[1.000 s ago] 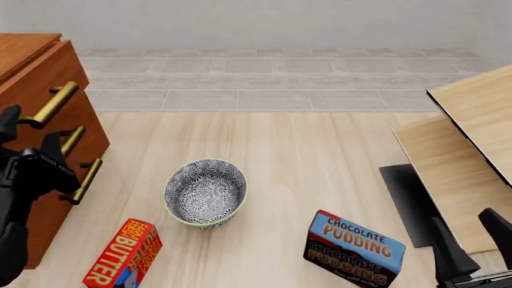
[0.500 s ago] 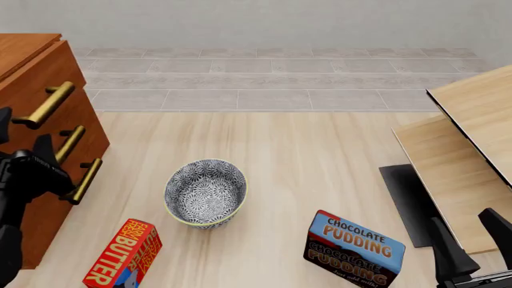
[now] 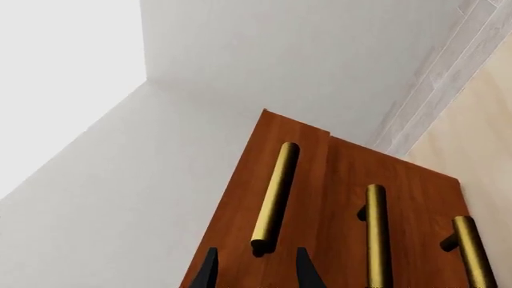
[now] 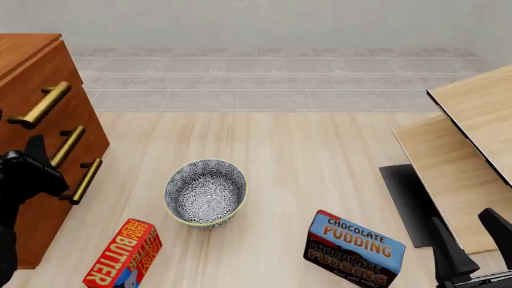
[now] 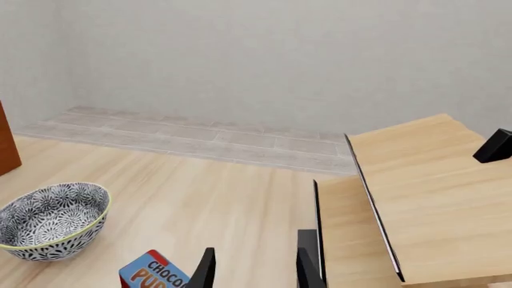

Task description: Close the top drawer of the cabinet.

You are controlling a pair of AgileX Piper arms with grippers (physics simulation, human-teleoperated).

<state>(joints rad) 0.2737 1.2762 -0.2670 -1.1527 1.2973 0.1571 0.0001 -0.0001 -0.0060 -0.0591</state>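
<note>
The reddish-brown cabinet (image 4: 56, 132) stands at the table's left edge with three brass bar handles. The top drawer (image 4: 36, 72) carries the uppermost handle (image 4: 40, 104); in the left wrist view the drawer front (image 3: 240, 198) stands slightly proud of the panel beside it. My left gripper (image 4: 18, 141) is open against the cabinet front just below that handle, and in the left wrist view the gripper (image 3: 254, 271) has its fingertips on either side of the near end of the handle (image 3: 274, 195), holding nothing. My right gripper (image 4: 478, 240) is open and empty at the near right.
A patterned bowl (image 4: 205, 192) sits mid-table, a red butter box (image 4: 124, 255) at near left, and a chocolate pudding box (image 4: 354, 249) at near right. Light-wood boards (image 4: 468, 150) and a black slab (image 4: 409, 201) lie at the right.
My left gripper has moved left toward the cabinet, and the top drawer's handle has shifted left with it, so the drawer sits further in. The right arm has not moved.
</note>
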